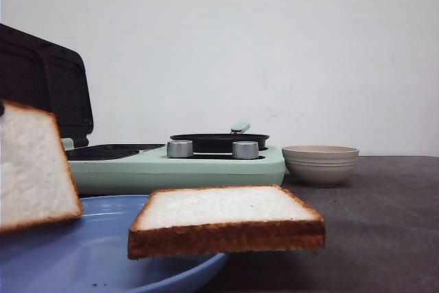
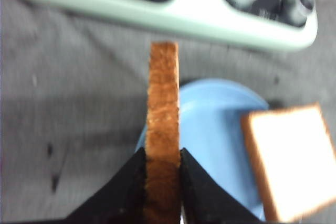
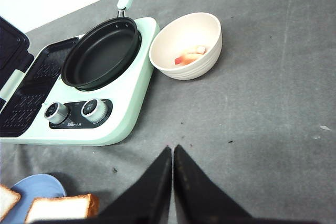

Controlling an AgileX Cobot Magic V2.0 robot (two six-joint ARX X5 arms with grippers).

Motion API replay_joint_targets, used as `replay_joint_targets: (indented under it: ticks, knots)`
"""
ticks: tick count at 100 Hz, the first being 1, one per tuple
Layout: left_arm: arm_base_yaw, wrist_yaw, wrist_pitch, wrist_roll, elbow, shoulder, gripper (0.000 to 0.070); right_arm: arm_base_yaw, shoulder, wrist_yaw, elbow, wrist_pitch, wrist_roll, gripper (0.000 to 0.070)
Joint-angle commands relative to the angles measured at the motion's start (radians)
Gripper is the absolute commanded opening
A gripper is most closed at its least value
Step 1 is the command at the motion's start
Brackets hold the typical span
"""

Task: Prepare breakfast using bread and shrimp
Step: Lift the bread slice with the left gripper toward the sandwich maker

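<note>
My left tool (image 2: 161,169) grips one bread slice (image 2: 163,124) on edge above the blue plate (image 2: 210,114), the second slice (image 1: 226,219) lies on that plate, the shrimp (image 3: 190,57) waits in the bowl (image 3: 186,45), and my empty right tool (image 3: 172,153) is closed, so cooking has barely begun.

lab-style test bench | bare white wall (image 1: 274,46) | grey cloth tabletop (image 3: 262,119) w/ breakfast cooker (image 3: 94,93)
</note>
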Motion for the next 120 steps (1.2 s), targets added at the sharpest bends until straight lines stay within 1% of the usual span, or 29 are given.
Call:
replay_joint_targets:
  ticks: [1, 25, 47, 59, 81, 103, 120]
  knots:
    - [-0.004, -0.018, 0.036, 0.025, 0.002, 0.004, 0.0003, 0.003, 0.002, -0.004, 0.016, 0.006, 0.010, 0.0000]
    - [-0.004, -0.066, 0.143, 0.098, 0.002, 0.004, 0.0003, 0.003, 0.002, -0.004, 0.016, 0.006, 0.010, 0.0000]
    - [-0.004, -0.079, 0.253, 0.135, 0.002, 0.004, 0.0003, 0.003, 0.002, -0.004, 0.016, 0.006, 0.010, 0.0000]
    - [-0.004, -0.105, 0.298, 0.169, 0.002, 0.006, 0.0003, 0.003, 0.002, -0.004, 0.016, 0.003, 0.010, 0.0000]
    - [0.000, -0.153, 0.394, 0.277, 0.002, 0.041, 0.0004, 0.003, 0.002, -0.003, 0.016, -0.006, 0.009, 0.0000]
    - [0.019, -0.166, 0.505, 0.387, 0.013, 0.146, 0.0004, 0.003, 0.002, -0.003, 0.016, -0.009, 0.002, 0.0000]
    - [0.039, -0.182, 0.585, 0.462, 0.057, 0.243, 0.0004, 0.003, 0.002, -0.003, 0.017, -0.009, -0.002, 0.0000]
